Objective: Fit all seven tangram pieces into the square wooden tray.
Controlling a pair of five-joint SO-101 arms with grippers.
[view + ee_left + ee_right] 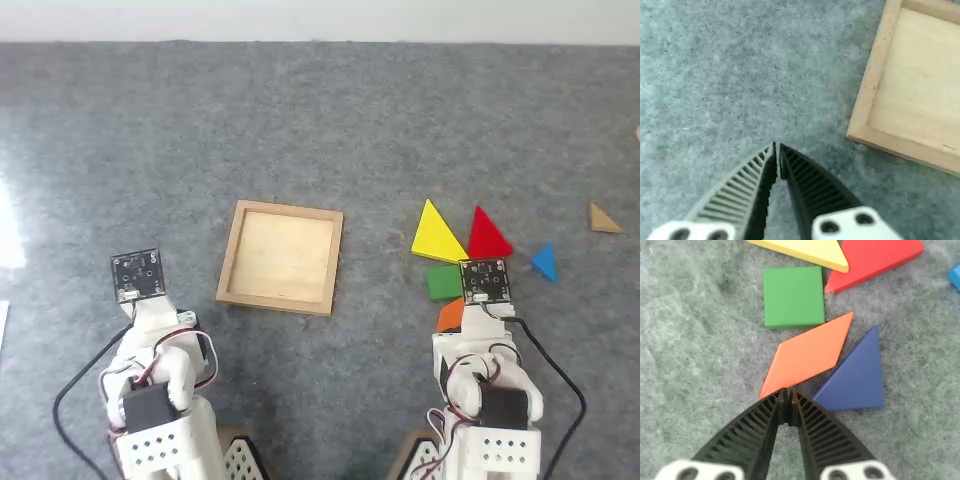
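Observation:
The square wooden tray (227, 270) lies bare in the middle of the grey carpet; its corner (866, 115) sits beyond my left gripper (777, 148), which is shut with nothing in it. The arm at the lower left (137, 277) stands left of the tray. My right gripper (787, 392) is shut and bare, its tips at the orange parallelogram's (807, 353) near corner. Beside that lie a dark blue triangle (856, 375), a green square (793, 296), a yellow triangle (805, 250) and a red triangle (872, 259). From above, a small blue triangle (544, 262) and a tan triangle (602, 219) lie farther right.
Grey carpet covers the whole surface, with open room between the tray and the cluster of pieces. The right arm's wrist (485, 282) hides part of the orange piece (450, 315) from above. A pale wall edge runs along the far side.

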